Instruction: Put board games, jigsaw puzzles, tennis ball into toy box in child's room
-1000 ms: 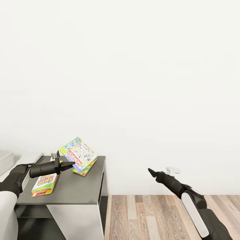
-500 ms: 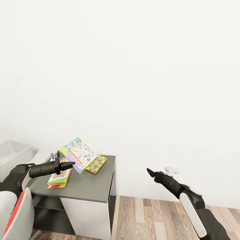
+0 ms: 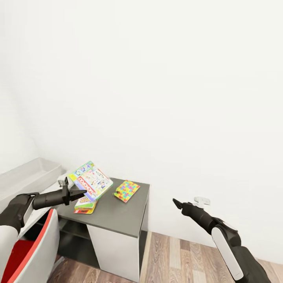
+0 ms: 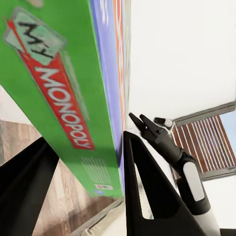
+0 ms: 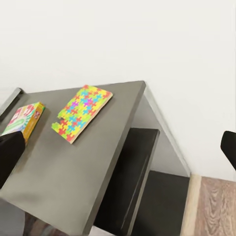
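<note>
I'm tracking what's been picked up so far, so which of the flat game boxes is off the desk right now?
The green Monopoly box, clamped in the left hand. The jigsaw puzzle and the Skip-Bo box lie flat on the dark desk.

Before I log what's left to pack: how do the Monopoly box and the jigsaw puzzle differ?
The Monopoly box is held tilted in the air by the left gripper; the jigsaw puzzle lies flat on the table. The Monopoly box looks larger. Its side is green with a red logo; the puzzle lid is multicoloured interlocking pieces. Both are flat boxes.
</note>
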Motion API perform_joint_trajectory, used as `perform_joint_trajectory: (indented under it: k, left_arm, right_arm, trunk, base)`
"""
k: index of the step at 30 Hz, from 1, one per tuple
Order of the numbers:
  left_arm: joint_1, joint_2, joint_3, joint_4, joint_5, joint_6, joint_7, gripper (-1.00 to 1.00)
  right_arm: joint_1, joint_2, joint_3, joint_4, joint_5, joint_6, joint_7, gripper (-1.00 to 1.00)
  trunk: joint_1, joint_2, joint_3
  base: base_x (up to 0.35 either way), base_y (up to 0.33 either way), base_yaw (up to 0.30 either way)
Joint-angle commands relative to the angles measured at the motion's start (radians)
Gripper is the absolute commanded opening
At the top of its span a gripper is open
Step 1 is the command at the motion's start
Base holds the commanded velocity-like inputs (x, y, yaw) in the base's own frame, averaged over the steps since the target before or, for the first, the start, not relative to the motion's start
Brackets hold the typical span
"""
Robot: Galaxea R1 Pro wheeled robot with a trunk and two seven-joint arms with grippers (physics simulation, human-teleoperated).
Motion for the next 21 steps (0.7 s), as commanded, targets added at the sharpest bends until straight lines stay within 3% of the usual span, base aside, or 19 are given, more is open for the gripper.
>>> perform_joint_trajectory:
  k: [1,11,16,21]
  left_arm:
    - [-0.001,0.004,0.001,0.000,-0.001,0.010,-0.005,-1.00]
    - [-0.001,0.026,-0.002,0.000,0.001,0.011,-0.005,-1.00]
    - [-0.001,0.025,-0.005,0.000,0.001,0.012,-0.005,-1.00]
    - [-0.001,0.025,-0.003,0.000,0.001,0.012,-0.005,-1.00]
  right_arm:
    - [-0.001,-0.001,0.000,-0.001,-0.003,0.004,0.000,1.00]
    - [-0.001,0.000,0.001,-0.004,-0.003,0.004,0.000,1.00]
    - [-0.001,0.001,0.011,-0.004,-0.002,0.003,0.000,1.00]
    - [-0.001,0.001,0.011,-0.005,-0.002,0.001,-0.001,1.00]
  trunk:
    - [-0.004,0.006,0.001]
    - [-0.042,0.076,0.033]
    - [-0.061,0.111,0.048]
    - [-0.061,0.111,0.048]
  base:
    - [0.000,-0.001,0.285]
    - [0.000,0.000,0.274]
    - [0.000,0.000,0.036]
    - [0.000,0.000,0.002]
